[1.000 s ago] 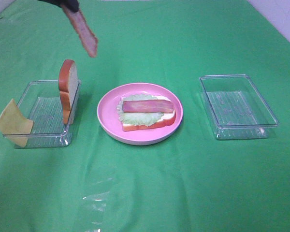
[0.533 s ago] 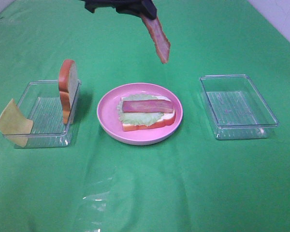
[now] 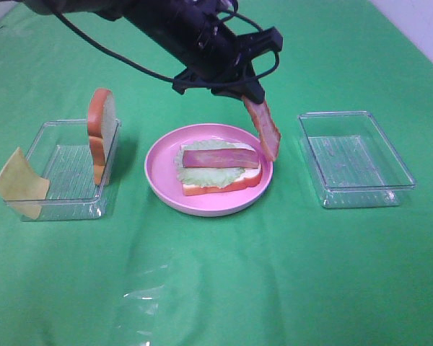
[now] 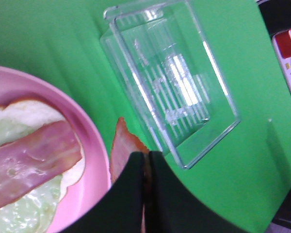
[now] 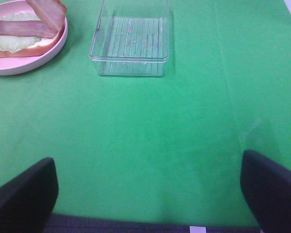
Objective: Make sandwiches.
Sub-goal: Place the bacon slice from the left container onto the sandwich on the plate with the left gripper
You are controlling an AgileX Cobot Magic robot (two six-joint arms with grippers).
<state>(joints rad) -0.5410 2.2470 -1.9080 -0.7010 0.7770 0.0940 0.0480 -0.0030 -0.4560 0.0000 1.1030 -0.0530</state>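
Exterior high view showed a part-built sandwich [image 3: 220, 173] sitting on the pink plate [image 3: 162, 169] at the middle of the green cloth [image 3: 274, 274]. It was a white bottom bread slice [image 3: 216, 187] with orange-brown crust, a pale green lettuce leaf [image 3: 202, 175] on that, and a flat bacon strip [image 3: 220, 157], reddish-pink, lying lengthwise on top. Counts: two bacon strips, two bread slices, one lettuce leaf, one cheese square, one plate, two clear trays. The second bacon strip [image 3: 263, 128] hung nearly upright from the left pincer [image 3: 247, 94], its lower end at the plate's right rim, just beside the sandwich's right end; contact with the plate could not be told. The left pincer was clenched on that strip's top end, with the sandwich below it and slightly to its left. In the left wrist view the dark fingers [image 4: 131, 184] were pressed together over the strip [image 4: 120, 150], hanging between the plate rim and the right tray [image 3: 353, 155]. The upright bread slice [image 3: 101, 133] stood on edge against the left tray [image 3: 36, 140] at its right wall. The pale yellow cheese square [image 3: 20, 184] leaned on that tray's outer left corner. The right pincer [image 5: 148, 158] was spread wide with nothing in it, over bare cloth, well apart from the sandwich.
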